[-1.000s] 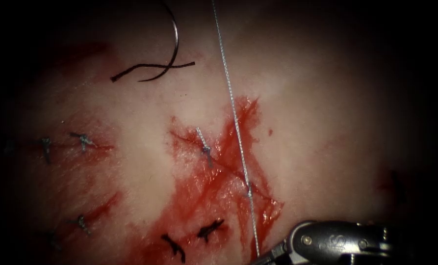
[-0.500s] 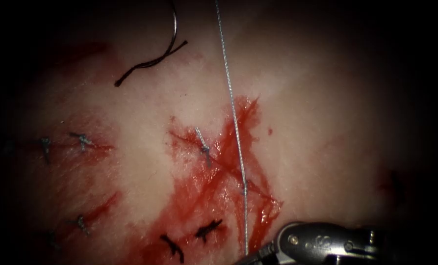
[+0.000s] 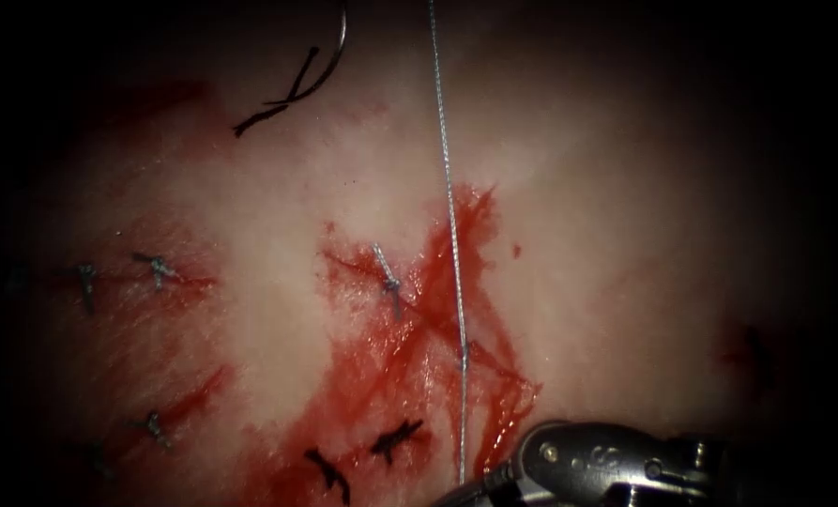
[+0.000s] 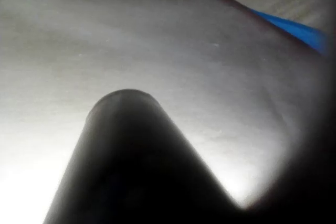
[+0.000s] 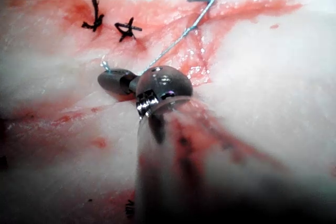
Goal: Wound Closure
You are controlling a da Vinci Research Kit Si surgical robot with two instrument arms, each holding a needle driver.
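The right pincer [image 3: 479,481] sits low over the tissue [image 3: 625,235], clenched on the thread [image 3: 453,244], which runs taut from it straight up across the red fluid [image 3: 419,357] and out past the far edge of the endoscope view. The needle [image 3: 329,61] is carried over the pale tissue at the far left of the cut [image 3: 456,282], not in the tissue and held from past the far edge of the view, with a dark cut end of thread [image 3: 268,113] lying across it. Finished knots [image 3: 390,282] sit left of the taut thread; I cannot tell how the left pincer stands.
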